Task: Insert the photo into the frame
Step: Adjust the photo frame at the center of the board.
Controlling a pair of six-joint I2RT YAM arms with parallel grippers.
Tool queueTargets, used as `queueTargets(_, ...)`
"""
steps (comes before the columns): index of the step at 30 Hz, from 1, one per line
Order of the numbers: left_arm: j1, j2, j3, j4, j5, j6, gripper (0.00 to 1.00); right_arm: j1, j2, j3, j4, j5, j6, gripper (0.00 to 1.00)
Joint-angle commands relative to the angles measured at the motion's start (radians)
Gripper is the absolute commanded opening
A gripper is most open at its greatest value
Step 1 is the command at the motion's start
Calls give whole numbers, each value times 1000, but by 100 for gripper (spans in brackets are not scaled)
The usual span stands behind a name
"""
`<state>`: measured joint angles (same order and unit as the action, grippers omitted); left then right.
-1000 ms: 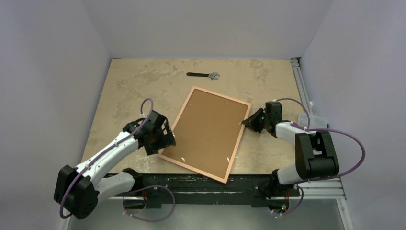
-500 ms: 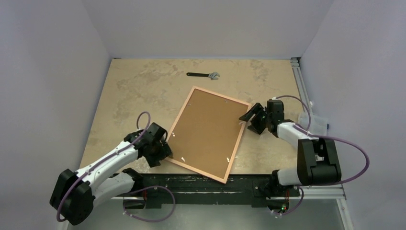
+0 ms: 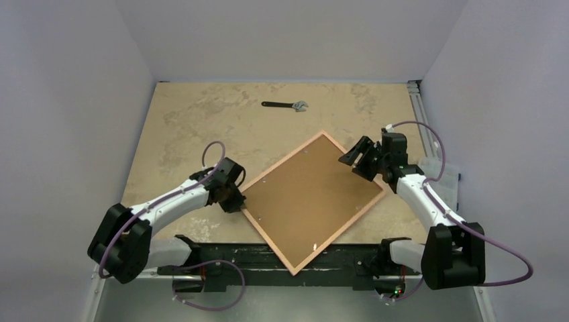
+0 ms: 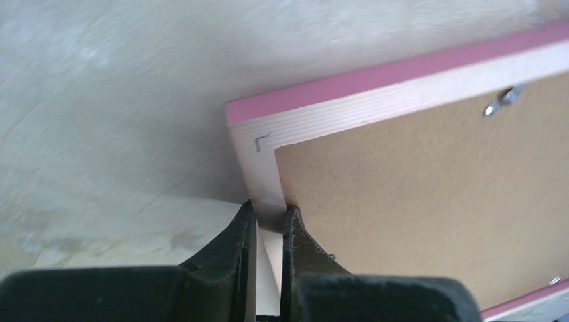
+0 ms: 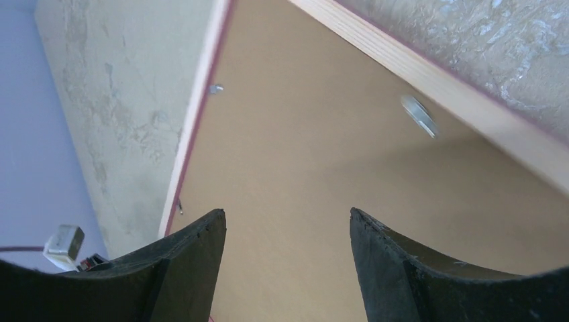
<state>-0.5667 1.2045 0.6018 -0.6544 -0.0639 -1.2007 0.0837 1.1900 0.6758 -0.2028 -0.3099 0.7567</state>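
The frame (image 3: 285, 168) lies back up on the table, turned like a diamond, with the brown backing board (image 3: 312, 201) filling it. The photo is hidden. My left gripper (image 3: 236, 201) is shut on the frame's light wood rail close to its left corner. In the left wrist view the fingers (image 4: 270, 218) pinch that rail (image 4: 376, 100), whose outer edge is pink. My right gripper (image 3: 355, 161) hovers open over the frame's upper right part. The right wrist view shows its gripper (image 5: 287, 218) spread above the board (image 5: 302, 134), touching nothing.
A black and silver wrench (image 3: 285, 104) lies at the back of the table. A metal rail (image 3: 419, 114) runs along the right side. The frame's near corner (image 3: 295, 268) reaches over the table's front edge, above the arm bases.
The frame has swung clockwise into a diamond. My left gripper closed on its rail near the left corner. My right gripper opened, left the frame's edge, and now hangs over the board.
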Motion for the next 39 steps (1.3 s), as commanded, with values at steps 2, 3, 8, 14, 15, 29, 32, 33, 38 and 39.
queueTargets(2,-9,175,96,57,-66,337,0,-1,-30,65,-103,-10,-91,66)
queueTargets(3,-3,215,120,62,-70,365,0,-2,-30,71,-114,0,-99,66)
queueTargets(8,45,412,287,48,-58,445,0,-2,-30,106,-167,78,-139,67)
queueTargets(14,62,391,410,-18,-51,482,42,-1,-4,158,-246,216,-186,76)
queueTargets(15,63,360,413,-23,-44,483,52,-2,1,160,-250,240,-186,78)
queueTargets(29,94,-42,83,126,229,316,97,-140,200,168,-290,403,-155,93)
queueTargets(32,112,-54,41,178,274,284,98,-204,230,143,-275,373,-165,93)
queueTargets(33,119,-50,32,196,291,279,97,-215,242,138,-270,363,-170,93)
queueTargets(38,126,-2,16,262,350,251,98,-225,285,141,-268,282,-203,93)
queueTargets(39,125,6,13,277,358,244,98,-225,291,140,-267,253,-208,92)
